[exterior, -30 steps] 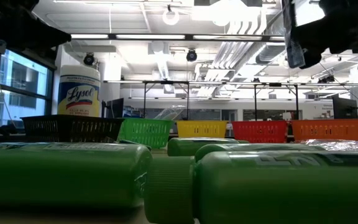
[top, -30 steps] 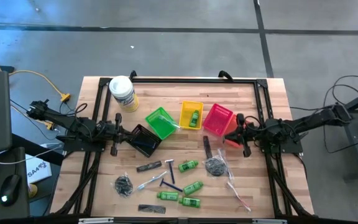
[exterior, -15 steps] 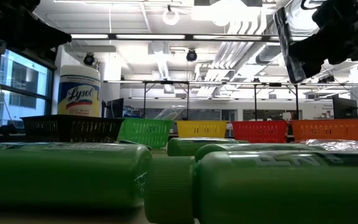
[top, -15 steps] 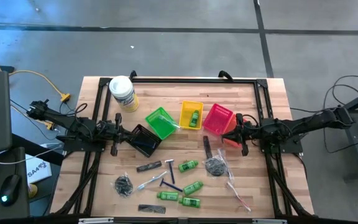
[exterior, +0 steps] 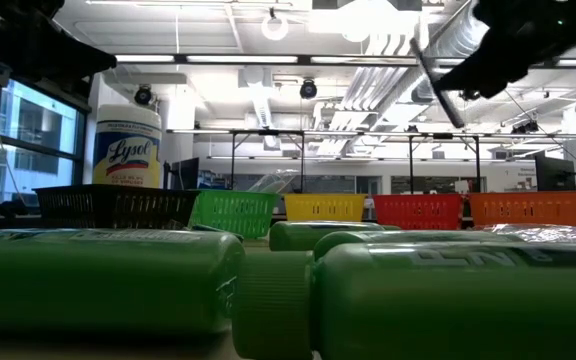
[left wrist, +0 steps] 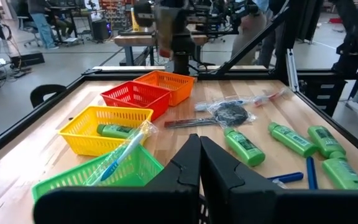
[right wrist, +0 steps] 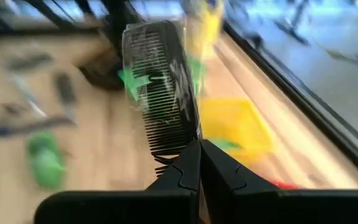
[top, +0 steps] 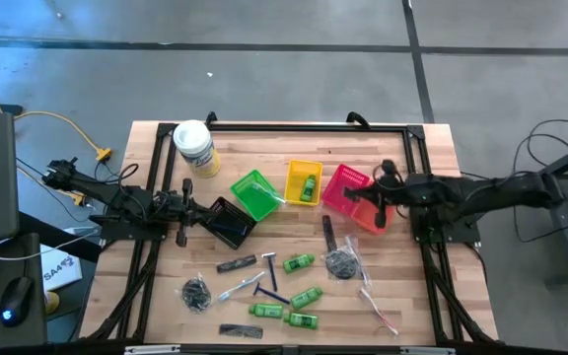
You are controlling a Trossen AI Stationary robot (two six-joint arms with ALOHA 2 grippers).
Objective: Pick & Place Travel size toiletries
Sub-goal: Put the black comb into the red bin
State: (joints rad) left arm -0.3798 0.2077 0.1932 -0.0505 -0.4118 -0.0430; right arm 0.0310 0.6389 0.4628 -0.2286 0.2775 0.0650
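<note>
My right gripper (top: 372, 203) hangs above the red basket (top: 341, 183), shut on a black comb (right wrist: 163, 87) in a clear wrapper. In the low view the comb (exterior: 438, 82) slants across its fingertips. My left gripper (top: 186, 210) waits shut by the black basket (top: 229, 223). More toiletries lie on the near half of the table: green bottles (top: 307, 296), razors (top: 269, 262), combs (top: 237, 263), mesh bundles (top: 340, 262) and wrapped toothbrushes (top: 378, 307). One bottle (top: 309, 185) lies in the yellow basket (top: 294, 174), and a toothbrush (left wrist: 120, 155) lies in the green basket (left wrist: 138, 171). My right gripper pinches the wrapped comb (right wrist: 180, 147) near its middle between its two fingers. The comb stands across the fingertips. It is lifted clear of the table and baskets and slants across the fingers.
A white-lidded wipes tub (top: 194, 147) stands at the far left corner. An orange basket (left wrist: 166, 81) sits beside the red one, below my right arm. A black frame (top: 304, 126) runs along the table's edges. Bare wood shows at the far middle.
My right gripper has gone toward the far side, from beside the orange basket to above the red one. It has tipped from near level to pointing somewhat more down, and the comb has swung with it from upright to slanting.
</note>
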